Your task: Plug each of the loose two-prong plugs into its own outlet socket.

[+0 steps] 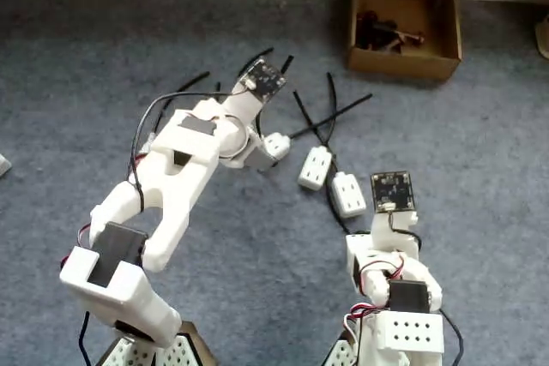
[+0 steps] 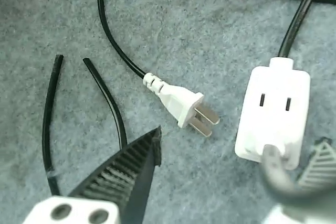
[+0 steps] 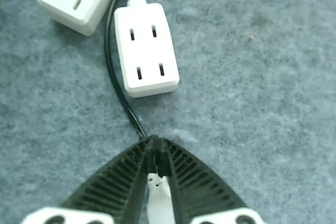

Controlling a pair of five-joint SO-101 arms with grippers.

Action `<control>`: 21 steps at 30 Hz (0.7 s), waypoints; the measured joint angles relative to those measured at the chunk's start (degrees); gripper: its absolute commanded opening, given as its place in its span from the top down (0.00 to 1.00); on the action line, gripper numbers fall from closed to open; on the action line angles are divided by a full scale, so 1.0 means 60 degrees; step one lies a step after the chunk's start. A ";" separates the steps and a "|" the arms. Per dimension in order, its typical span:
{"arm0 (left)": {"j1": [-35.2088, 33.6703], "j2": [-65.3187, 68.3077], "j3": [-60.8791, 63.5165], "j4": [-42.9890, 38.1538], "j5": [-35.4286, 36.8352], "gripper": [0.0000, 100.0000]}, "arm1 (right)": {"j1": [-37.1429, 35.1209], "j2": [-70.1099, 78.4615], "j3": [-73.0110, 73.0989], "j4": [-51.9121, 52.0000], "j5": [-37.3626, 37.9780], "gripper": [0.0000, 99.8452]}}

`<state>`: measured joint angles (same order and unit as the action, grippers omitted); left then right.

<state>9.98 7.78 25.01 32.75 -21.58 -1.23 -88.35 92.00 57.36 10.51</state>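
A loose two-prong plug (image 2: 184,106) lies on the grey carpeted bench (image 2: 210,24), its prongs turned toward a white outlet socket (image 2: 273,111) just beside it. The left hand (image 2: 236,153) hangs wide open near both and holds nothing. The right hand (image 3: 156,142) is clamped on a second plug (image 3: 159,198), whose black cord (image 3: 118,93) runs past a socket block (image 3: 145,51) nearby.
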 measured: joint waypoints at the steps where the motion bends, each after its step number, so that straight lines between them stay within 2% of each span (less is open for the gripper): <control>1: 0.0000 0.0000 0.0000 0.0000 0.0000 0.61 | 0.0000 0.0000 0.0000 0.0000 0.0000 0.99; 10: 0.0015 0.0000 0.0103 0.0000 0.0000 0.61 | 0.0000 0.0000 0.0000 0.0000 0.0000 0.99; 15: 0.0015 0.0000 0.0205 -0.0015 0.0000 0.55 | 0.0000 0.0000 0.0000 0.0000 0.0000 0.99; 21: 0.0015 0.0000 0.0205 -0.0015 0.0000 0.55 | 0.0000 0.0000 0.0000 0.0000 0.0000 0.99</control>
<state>10.07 7.78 26.24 32.66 -21.58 -1.23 -88.35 92.00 57.36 10.51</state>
